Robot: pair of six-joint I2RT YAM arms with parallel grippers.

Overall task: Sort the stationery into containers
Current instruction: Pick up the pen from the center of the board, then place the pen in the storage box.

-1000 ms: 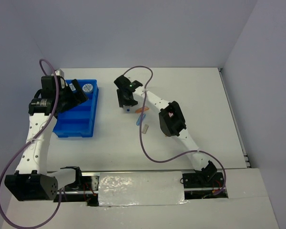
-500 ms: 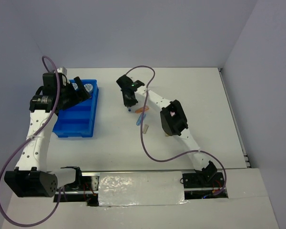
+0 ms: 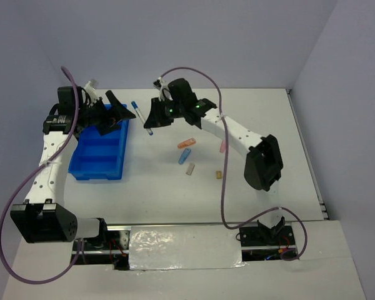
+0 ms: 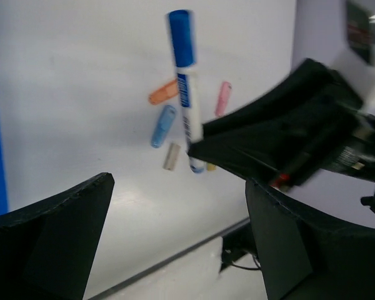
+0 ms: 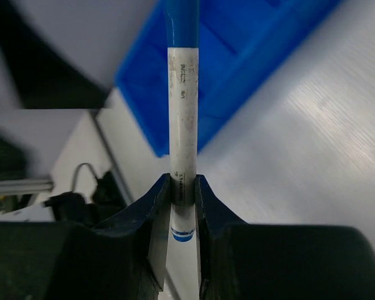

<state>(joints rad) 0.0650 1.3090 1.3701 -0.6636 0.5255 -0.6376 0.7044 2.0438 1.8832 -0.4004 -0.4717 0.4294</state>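
My right gripper [image 3: 152, 119] is shut on the white blue-capped pen [image 3: 139, 112] and holds it in the air just right of the blue tray [image 3: 99, 155]. The right wrist view shows the pen [image 5: 182, 112] clamped near its lower end by the gripper [image 5: 182, 187], its cap over the tray [image 5: 256, 50]. My left gripper [image 3: 114, 113] hangs open over the tray's far right corner with nothing in it. Its wrist view shows the pen [image 4: 187, 106] ahead of the open gripper [image 4: 178, 182].
On the table right of the tray lie an orange capsule [image 3: 186, 144], a light-blue capsule [image 3: 184, 156], a pink capsule [image 3: 223, 147], a grey block [image 3: 190, 169] and a small tan block [image 3: 218, 175]. The same capsules [image 4: 163, 125] show in the left wrist view.
My right gripper has shut on the pen, lifted it off the table and carried it left and back toward the tray. My left gripper has shifted slightly toward the back.
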